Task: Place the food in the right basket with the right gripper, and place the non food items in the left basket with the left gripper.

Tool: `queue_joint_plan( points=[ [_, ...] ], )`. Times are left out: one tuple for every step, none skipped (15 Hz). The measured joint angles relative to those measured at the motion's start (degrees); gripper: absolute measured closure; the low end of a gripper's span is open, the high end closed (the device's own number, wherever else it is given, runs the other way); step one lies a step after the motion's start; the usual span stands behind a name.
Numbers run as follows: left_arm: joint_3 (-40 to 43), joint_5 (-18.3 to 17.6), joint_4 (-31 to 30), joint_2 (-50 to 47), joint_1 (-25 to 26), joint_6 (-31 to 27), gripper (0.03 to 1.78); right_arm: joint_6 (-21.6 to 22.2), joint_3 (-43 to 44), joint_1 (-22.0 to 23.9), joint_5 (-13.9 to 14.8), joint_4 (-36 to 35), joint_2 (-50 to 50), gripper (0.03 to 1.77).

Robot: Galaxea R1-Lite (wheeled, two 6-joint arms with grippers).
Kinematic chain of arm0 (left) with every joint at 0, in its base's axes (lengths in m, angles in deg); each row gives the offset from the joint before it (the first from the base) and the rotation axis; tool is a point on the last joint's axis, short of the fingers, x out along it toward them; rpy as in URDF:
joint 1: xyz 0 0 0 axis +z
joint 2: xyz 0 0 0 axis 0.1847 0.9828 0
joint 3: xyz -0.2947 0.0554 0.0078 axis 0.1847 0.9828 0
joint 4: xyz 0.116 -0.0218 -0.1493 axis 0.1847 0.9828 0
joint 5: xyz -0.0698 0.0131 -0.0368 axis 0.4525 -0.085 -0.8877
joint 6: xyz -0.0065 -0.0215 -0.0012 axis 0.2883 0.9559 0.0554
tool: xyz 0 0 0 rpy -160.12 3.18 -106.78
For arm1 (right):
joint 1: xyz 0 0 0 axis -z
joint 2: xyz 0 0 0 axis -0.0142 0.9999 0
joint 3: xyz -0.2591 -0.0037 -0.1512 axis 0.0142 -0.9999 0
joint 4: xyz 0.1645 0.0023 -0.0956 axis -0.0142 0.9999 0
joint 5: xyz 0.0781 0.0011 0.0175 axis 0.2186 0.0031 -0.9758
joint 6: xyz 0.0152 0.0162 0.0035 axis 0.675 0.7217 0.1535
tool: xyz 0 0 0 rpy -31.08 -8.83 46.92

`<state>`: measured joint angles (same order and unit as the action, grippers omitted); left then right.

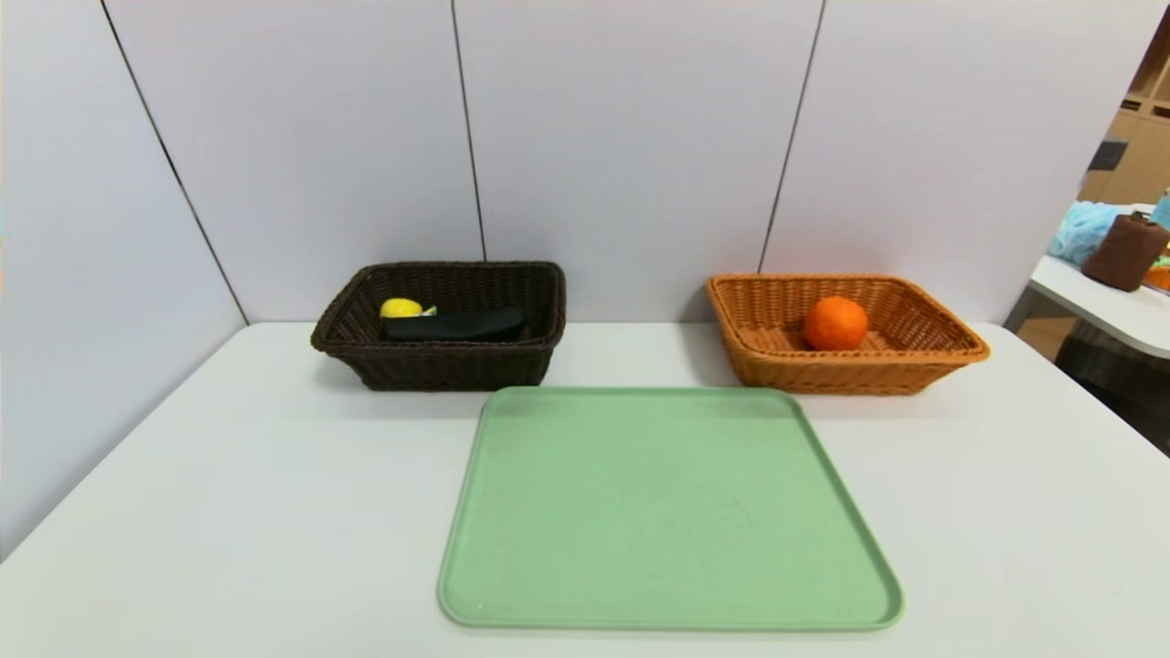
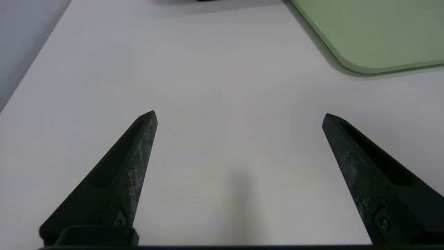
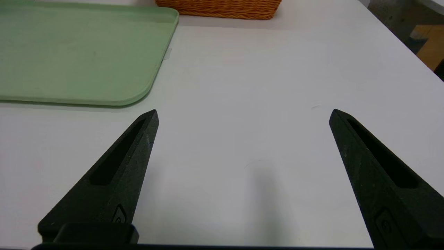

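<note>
Orange sat inside the tan basket, near its middle, at the table's far right. Duck toy and black pouch lay together in the dark basket at far left, pouch in front of the duck. No spoon seen; possibly hidden under the pouch or below the rim, could not tell. Green tray lay bare between and in front of the two baskets.

Left gripper hung over bare table beside the tray's corner, jaws spread wide, nothing between them. Right gripper likewise, wide apart and empty, over table on the tray's other side, tan basket farther ahead.

Sorting looked finished, apart from the unseen spoon. Main risk judged small: fingertips hovering well above the tabletop, so only a long drop could scrape the surface or clip the tray's edge and shove it.
</note>
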<state>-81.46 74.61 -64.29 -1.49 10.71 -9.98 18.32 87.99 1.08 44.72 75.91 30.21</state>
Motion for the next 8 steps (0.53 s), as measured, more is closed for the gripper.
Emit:
queue_joint_plan(
  points=[
    [2.0, 0.8, -4.5, 0.0, 0.0, 0.0, 0.12, -0.9, -0.1, 0.0, -0.5, 0.0, 0.0, 0.1],
    [4.4, 2.0, -9.4, 0.0, 0.0, -0.1, 0.12, -1.1, -0.2, 0.0, -0.5, 0.0, 0.0, 0.1],
    [6.2, 3.4, -14.4, 0.0, 0.0, -0.3, 0.12, -1.1, -0.2, 0.0, -0.5, 0.0, 0.0, 0.1],
    [7.0, 4.7, -16.3, 0.0, 0.0, -1.1, 0.12, -1.5, -0.2, 0.0, -0.5, 0.0, 0.0, 0.1],
    [7.5, 6.9, -15.3, 0.0, 0.0, -2.7, 0.12, -2.3, -0.3, 0.0, -0.5, -0.1, 0.0, 0.1],
    [7.7, 7.5, -14.4, 0.0, 0.0, -3.9, 0.12, -2.9, -0.3, 0.0, -0.5, -0.1, 0.0, 0.1],
    [7.8, 7.3, -13.2, 0.0, 0.0, -4.4, 0.12, -3.3, -0.4, 0.0, -0.5, -0.1, 0.0, 0.1],
    [7.9, 7.3, -12.9, 0.0, 0.0, -4.4, 0.12, -3.3, -0.4, 0.0, -0.5, -0.1, 0.0, 0.1]
  ],
)
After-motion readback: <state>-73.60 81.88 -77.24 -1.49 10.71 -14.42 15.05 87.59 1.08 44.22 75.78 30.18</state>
